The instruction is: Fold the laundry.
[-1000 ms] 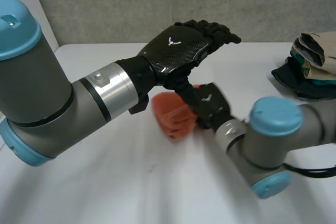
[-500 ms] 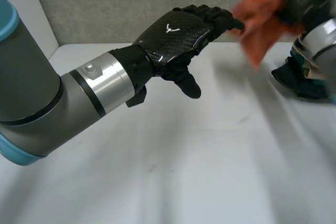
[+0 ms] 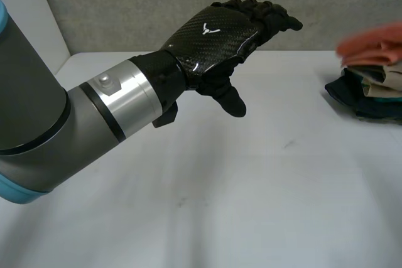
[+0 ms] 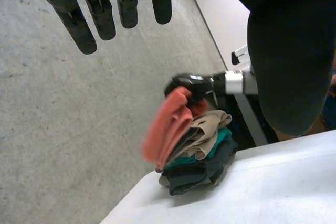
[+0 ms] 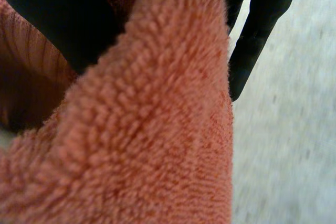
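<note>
**Item:** orange towel (image 3: 372, 43), folded, terry pile.

**Location:** at the top of the stack of folded laundry (image 3: 367, 92), at the robot's far right on the surface (image 3: 251, 186). Its long axis runs across the stack. Whether it lies fully settled cannot be told.

**Holder:** right robot hand (image 5: 58, 19), thumb on one face and fingers on the other, pinching the towel.

**Other hand:** left robot hand (image 3: 217, 32), fingers extended and loose, holding nothing. It is raised over mid-surface, well apart from the towel, which lies beyond its fingertips. The right is plainly nearer, so letting go likely falls to it.

**Views:** the left wrist view shows the stack's tan, teal and dark layers. The right wrist view shows the pinch up close.
</note>
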Robot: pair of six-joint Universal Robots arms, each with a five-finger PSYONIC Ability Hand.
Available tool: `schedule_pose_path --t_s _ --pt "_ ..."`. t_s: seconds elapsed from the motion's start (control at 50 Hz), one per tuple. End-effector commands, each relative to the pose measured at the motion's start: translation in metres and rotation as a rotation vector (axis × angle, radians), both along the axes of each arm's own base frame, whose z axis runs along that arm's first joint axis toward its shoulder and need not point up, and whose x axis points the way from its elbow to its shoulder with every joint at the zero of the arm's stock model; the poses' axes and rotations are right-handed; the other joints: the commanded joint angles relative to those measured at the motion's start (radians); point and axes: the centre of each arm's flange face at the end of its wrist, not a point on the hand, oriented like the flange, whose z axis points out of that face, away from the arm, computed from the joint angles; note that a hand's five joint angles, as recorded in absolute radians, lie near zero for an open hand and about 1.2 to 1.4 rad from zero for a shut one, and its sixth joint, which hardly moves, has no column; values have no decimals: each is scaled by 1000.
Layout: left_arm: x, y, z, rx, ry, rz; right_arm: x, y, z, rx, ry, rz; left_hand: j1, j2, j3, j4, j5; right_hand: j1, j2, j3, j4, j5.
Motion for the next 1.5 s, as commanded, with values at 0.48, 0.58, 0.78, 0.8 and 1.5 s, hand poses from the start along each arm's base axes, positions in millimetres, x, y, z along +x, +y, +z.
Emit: schedule_pose_path --t_s 0.48,0.58,0.78,0.8,1.5 --pt "-4 11 5 -12 7 -25 -46 17 -14 -6 -5 -226 -26 -28 -32 -28 -47 409 262 232 201 338" --pt "-5 11 5 -9 8 -28 -33 16 -30 15 78 -262 -26 -28 -32 -28 -47 409 262 232 201 338" --pt "-8 20 5 -9 10 -50 -29 21 -40 52 122 -297 -27 -29 -32 -29 -48 138 -8 -38 -69 67" --pt "-8 21 6 -11 12 -53 -28 22 -39 58 118 -298 -27 -29 -32 -29 -48 -43 -190 -220 -251 -114" --pt "28 2 59 -45 169 228 -30 131 174 38 29 -635 -20 -23 -26 -22 -41 -813 -960 -990 -1020 -884"
